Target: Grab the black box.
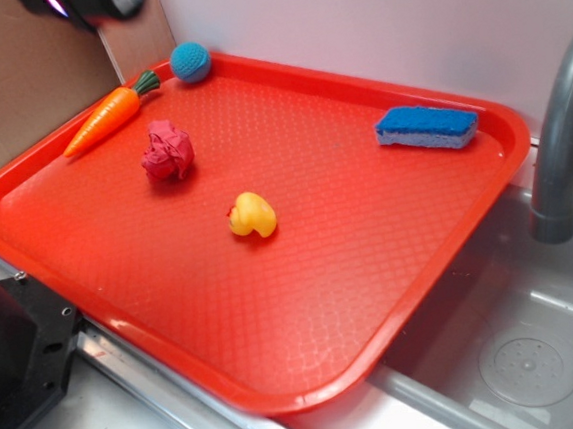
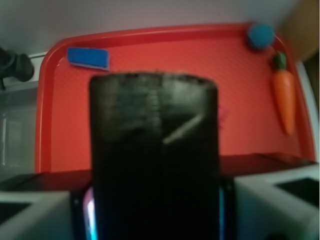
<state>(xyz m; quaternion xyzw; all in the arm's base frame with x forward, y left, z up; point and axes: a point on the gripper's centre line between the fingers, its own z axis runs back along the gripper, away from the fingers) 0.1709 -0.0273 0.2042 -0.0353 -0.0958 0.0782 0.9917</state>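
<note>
The claw grips the black box above the tray.

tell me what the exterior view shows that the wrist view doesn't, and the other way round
Only the exterior view shows the yellow rubber duck and all of the crumpled red cloth.

Only the wrist view shows the black box close up and filling the middle of the frame, apparently held between the white parts of the hand at the lower corners.

Both show the red tray, the blue sponge, the carrot and the blue ball.
</note>
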